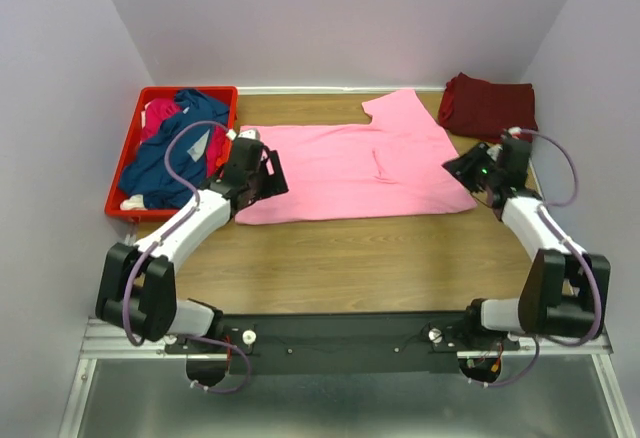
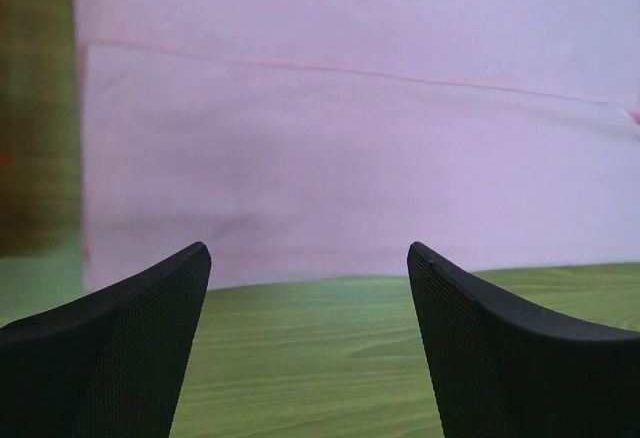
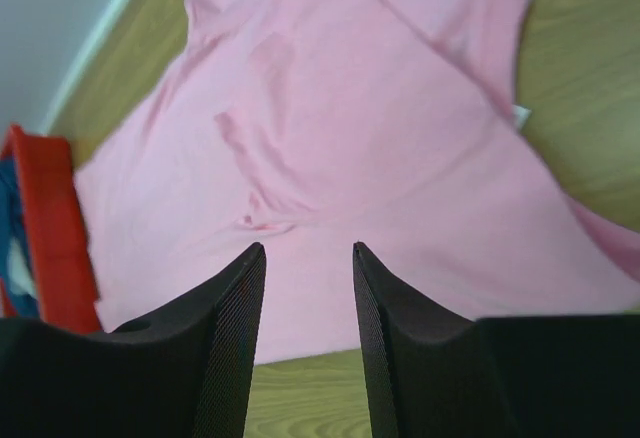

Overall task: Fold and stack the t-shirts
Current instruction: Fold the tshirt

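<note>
The left gripper (image 2: pixel 308 253) stands with its two black fingers spread wide and nothing between them, low over the wooden table (image 1: pixel 350 258). Just ahead of its fingertips lies the left end of the light pink t-shirt (image 1: pixel 350 168). In the left wrist view the cloth fills everything beyond the fingers, with a straight folded layer running across it and bare wood beneath the tips; whether the fingers touch the cloth cannot be told. The right gripper (image 3: pixel 308 250) has its fingers partly apart, a clear gap between them, and it pinches nothing. It hovers at the shirt's right end, so the pink cloth stretches away in front of it, rumpled in a small crease just past the fingertips, with one sleeve off to its far right. The shirt thus lies flat between the two grippers, across the middle of the table. Behind the right gripper, in the far right corner, the dark maroon t-shirt (image 1: pixel 488 106) sits as a folded bundle, apart from the pink one. To the outer side of the left gripper stands the red crate (image 1: pixel 122 163), holding the navy blue t-shirt (image 1: pixel 160 163) and the magenta t-shirt (image 1: pixel 158 116) in a loose heap.
</note>
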### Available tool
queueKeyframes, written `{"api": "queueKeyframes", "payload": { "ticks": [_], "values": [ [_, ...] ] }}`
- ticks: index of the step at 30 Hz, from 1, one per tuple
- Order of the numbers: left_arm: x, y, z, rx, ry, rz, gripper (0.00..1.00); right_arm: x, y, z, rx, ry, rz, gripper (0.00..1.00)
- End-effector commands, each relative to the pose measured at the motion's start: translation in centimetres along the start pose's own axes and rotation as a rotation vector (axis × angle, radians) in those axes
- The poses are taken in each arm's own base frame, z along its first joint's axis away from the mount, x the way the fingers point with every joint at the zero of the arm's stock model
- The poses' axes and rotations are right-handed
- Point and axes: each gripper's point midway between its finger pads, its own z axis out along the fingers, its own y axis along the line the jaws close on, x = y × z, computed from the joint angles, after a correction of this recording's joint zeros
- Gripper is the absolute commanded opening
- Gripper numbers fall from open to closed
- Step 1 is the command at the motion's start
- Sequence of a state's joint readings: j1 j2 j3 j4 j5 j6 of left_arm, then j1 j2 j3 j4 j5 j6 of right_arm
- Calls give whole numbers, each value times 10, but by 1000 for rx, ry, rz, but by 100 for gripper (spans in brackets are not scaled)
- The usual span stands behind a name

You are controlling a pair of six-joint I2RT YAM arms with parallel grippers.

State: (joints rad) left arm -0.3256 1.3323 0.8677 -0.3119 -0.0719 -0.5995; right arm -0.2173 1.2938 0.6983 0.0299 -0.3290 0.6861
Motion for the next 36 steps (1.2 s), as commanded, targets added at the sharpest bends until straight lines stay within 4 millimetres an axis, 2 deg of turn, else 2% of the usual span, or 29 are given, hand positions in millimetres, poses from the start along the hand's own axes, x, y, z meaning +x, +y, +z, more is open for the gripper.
{"api": "queueKeyframes", "payload": {
  "ticks": [1, 2, 3, 4, 6, 7, 11, 18, 20, 22, 24, 25, 26, 28, 32, 34, 36],
  "values": [
    [2, -7, 18, -60, 35, 109, 88, 31, -10, 26, 183, 114, -184, 48],
    [5, -9, 23, -61, 60, 123, 88, 44, -1, 31, 192, 161, -237, 48],
    [19, -6, 33, -83, 120, 147, 88, 50, -1, 35, 212, 180, -259, 49],
    [18, -17, 35, -67, 128, 172, 88, 61, -13, 43, 262, 214, -276, 50],
    [30, -19, 45, -81, 180, 216, 89, 71, -15, 48, 289, 263, -308, 52],
    [36, -22, 47, -78, 196, 236, 89, 85, -29, 50, 334, 321, -310, 53],
    [60, -22, 57, -72, 273, 268, 89, 100, -51, 47, 430, 384, -329, 55],
    [109, -8, 57, -74, 412, 317, 89, 121, -84, 25, 536, 460, -356, 57],
    [126, -2, 51, -69, 463, 317, 89, 133, -97, 11, 577, 508, -340, 57],
    [140, 4, 42, -71, 492, 320, 89, 141, -99, -1, 585, 534, -320, 58],
    [143, 7, 32, -71, 498, 320, 89, 153, -108, -21, 619, 569, -292, 58],
    [153, 14, 25, -82, 523, 327, 89, 152, -104, -31, 613, 563, -280, 58],
    [160, 12, 18, -53, 551, 317, 89, 157, -108, -40, 628, 573, -266, 58],
    [176, 15, 0, -29, 590, 308, 89, 154, -99, -53, 605, 551, -253, 58],
    [202, 7, -32, 61, 651, 282, 89, 144, -86, -64, 573, 520, -259, 58],
    [191, 2, -38, 77, 608, 279, 89, 131, -72, -59, 538, 486, -275, 58],
    [159, -9, -32, 49, 510, 290, 90, 121, -57, -52, 494, 464, -293, 58]
  ]
}}
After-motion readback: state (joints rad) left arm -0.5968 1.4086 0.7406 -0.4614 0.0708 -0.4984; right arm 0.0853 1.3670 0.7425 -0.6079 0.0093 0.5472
